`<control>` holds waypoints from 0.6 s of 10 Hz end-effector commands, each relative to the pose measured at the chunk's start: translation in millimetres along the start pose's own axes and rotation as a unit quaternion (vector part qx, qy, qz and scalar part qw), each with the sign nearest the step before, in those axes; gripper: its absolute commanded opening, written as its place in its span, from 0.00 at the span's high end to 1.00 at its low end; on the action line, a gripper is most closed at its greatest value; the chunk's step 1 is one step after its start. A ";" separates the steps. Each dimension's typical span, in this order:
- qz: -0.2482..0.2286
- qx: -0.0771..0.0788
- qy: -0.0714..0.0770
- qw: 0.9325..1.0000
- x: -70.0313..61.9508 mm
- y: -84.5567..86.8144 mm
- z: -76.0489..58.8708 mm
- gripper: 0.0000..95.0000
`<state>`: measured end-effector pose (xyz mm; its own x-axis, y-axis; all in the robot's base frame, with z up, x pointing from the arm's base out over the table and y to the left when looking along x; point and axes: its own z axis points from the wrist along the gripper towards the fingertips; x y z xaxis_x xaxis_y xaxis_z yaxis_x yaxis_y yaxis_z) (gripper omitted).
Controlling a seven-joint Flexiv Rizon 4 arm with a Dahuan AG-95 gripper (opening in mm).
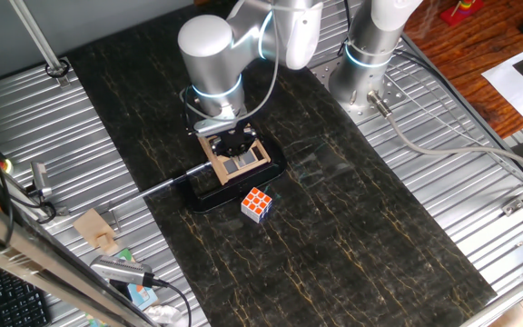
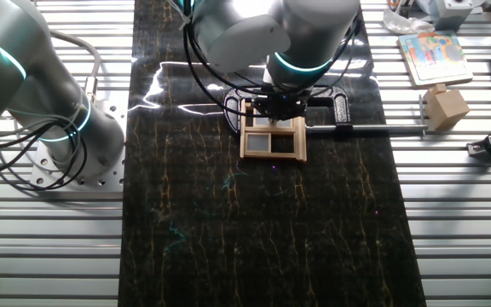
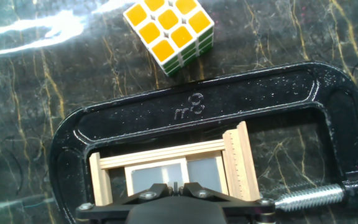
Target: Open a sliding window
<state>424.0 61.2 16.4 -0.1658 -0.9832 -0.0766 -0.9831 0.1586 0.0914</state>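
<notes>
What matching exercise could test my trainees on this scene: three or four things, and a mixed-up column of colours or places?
Things:
1. window
2. clamp
3. cube
4. wooden block

Descriptions:
A. glossy black, C-shaped, with a threaded screw
B. multicoloured, loose on the dark mat
C. tan frame with grey panes, under the gripper
D. off the mat, on the ribbed metal table

Pairs: 1-C, 2-A, 3-B, 4-D
</notes>
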 end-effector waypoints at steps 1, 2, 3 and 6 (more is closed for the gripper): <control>0.000 0.003 0.000 1.000 -0.3 -1.2 0.7 1.00; 0.000 0.004 -0.002 1.000 -0.1 -1.8 1.7 1.00; 0.001 0.004 -0.002 1.000 0.3 -3.0 2.2 1.00; -0.002 0.004 -0.002 1.000 -0.5 -8.6 -1.3 1.00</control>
<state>433.4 61.0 17.3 -0.1641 -0.9829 -0.0836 -0.9837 0.1568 0.0878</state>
